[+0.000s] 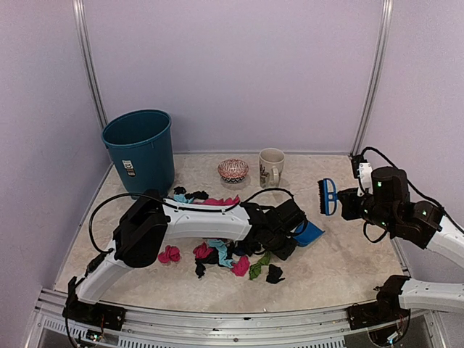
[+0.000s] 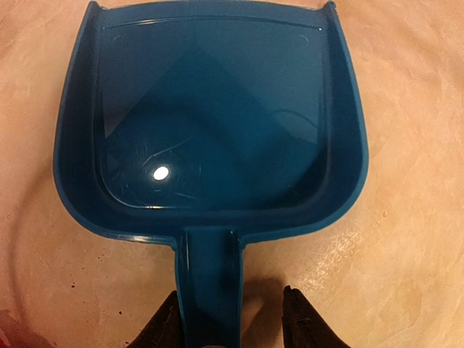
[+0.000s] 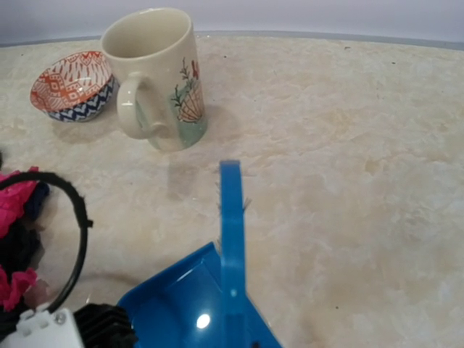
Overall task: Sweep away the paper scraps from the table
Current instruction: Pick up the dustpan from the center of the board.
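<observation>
Those paper scraps (image 1: 170, 254) lower-middle are looking feather-light, better brushed than pinched; right gripper (image 1: 338, 198) is clamping the brush (image 1: 328, 196), left gripper (image 2: 230, 296) is sitting jaws-apart around the dustpan (image 2: 210, 130) handle.

Top view: left arm (image 1: 196, 221) covers the middle of the paper scraps (image 1: 241, 264) and most of the dustpan (image 1: 310, 234), only one blue corner showing; bin (image 1: 139, 148) label too small to read. Left wrist: left gripper (image 2: 230, 297) fingers (image 2: 301, 319) and dustpan handle (image 2: 210, 261) cut by bottom edge. Right wrist: brush (image 3: 230, 239) edge-on, bristles barely visible, lower end cut off, grip on it unseen; scraps clipped at left edge, dustpan at bottom
</observation>
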You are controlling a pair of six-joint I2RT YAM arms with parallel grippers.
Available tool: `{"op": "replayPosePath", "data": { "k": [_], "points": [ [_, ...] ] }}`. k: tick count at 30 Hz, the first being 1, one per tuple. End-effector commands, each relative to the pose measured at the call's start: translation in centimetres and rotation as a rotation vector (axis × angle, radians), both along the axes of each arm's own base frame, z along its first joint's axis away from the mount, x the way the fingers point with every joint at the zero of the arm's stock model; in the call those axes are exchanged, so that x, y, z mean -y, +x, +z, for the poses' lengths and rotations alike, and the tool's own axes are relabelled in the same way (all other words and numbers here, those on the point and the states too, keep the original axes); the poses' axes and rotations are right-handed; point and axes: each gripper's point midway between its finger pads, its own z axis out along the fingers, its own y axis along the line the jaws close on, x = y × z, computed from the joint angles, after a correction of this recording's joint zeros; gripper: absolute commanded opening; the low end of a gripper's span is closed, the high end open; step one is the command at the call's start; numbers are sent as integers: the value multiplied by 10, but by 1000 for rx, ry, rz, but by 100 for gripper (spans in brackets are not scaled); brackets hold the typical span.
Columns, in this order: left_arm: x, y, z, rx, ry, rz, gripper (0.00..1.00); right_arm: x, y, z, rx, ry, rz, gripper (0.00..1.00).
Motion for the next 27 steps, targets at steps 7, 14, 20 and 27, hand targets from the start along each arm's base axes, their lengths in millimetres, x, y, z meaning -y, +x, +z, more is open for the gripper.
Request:
{"op": "replayPosePath", "data": {
  "k": [7,14,20,27],
  "points": [
    [-2,12,-17,21,24,19,27,-3,2,6,22,22,14,0],
    [-6,17,-19,55,38,32,11,-3,2,3,15,24,14,0],
    [-7,19,-13,80,34,35,0,-3,3,4,18,27,12,0],
    [-12,14,21,102,-15,38,0,-3,4,8,21,17,7,0]
  ]
}}
